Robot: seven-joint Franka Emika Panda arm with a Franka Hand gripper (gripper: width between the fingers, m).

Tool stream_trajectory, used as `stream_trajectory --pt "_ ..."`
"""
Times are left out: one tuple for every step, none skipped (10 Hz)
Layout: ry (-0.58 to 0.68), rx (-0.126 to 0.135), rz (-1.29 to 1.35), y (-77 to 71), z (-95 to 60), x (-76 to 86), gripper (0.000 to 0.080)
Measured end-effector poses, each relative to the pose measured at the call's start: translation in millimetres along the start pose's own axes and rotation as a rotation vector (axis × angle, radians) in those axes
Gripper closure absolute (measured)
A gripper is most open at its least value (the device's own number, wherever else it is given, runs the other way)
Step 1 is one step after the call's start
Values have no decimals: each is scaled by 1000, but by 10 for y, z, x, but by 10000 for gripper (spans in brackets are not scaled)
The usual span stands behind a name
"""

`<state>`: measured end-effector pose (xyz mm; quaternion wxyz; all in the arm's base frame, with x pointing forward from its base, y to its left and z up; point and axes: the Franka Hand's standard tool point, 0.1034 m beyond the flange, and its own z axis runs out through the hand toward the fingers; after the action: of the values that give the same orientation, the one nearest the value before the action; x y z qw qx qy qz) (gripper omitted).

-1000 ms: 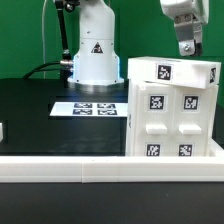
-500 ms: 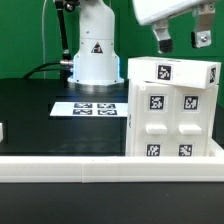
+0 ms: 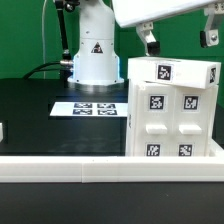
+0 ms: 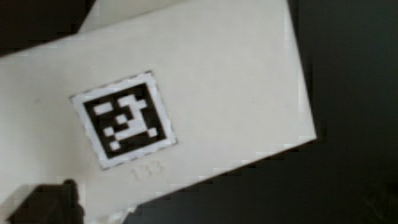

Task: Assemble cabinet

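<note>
The cabinet (image 3: 172,108) is a large white box with square black-and-white tags. It stands upright on the black table at the exterior view's right. My gripper (image 3: 180,40) hangs just above its top. The jaws are open and empty, one finger (image 3: 148,40) over the cabinet's left part and the other near its right end. In the wrist view, the cabinet's white top panel (image 4: 196,80) with one tag fills most of the frame. One dark fingertip (image 4: 45,205) shows at the edge, and the other finger is out of view.
The marker board (image 3: 92,108) lies flat on the black table (image 3: 30,110), left of the cabinet. The white robot base (image 3: 95,55) stands behind it. A white rail (image 3: 70,165) runs along the table's front edge.
The hand has shifted toward the exterior view's left and risen slightly above the cabinet. Its two fingers now show much farther apart than one second ago.
</note>
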<state>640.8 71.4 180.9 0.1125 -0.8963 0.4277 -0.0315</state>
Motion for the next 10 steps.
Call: stream_trajectory --pt "5 -12 -183 8 8 -7 2" --pt "-1 -13 -342 19 23 -15 2" --pt "-12 -19 -435 44 41 -13 2" --pt "-35 -39 -569 61 48 -51 2" --pt "-46 -57 -683 54 50 -90 2" --pt "-39 -58 -731 63 48 -63 2" --pt "-39 -64 -790 79 47 -45 2" --pt "-38 -74 -866 93 45 -30 2" --pt "-38 -83 -938 104 45 -20 2" --pt "-37 -91 -1073 94 57 -43 2"
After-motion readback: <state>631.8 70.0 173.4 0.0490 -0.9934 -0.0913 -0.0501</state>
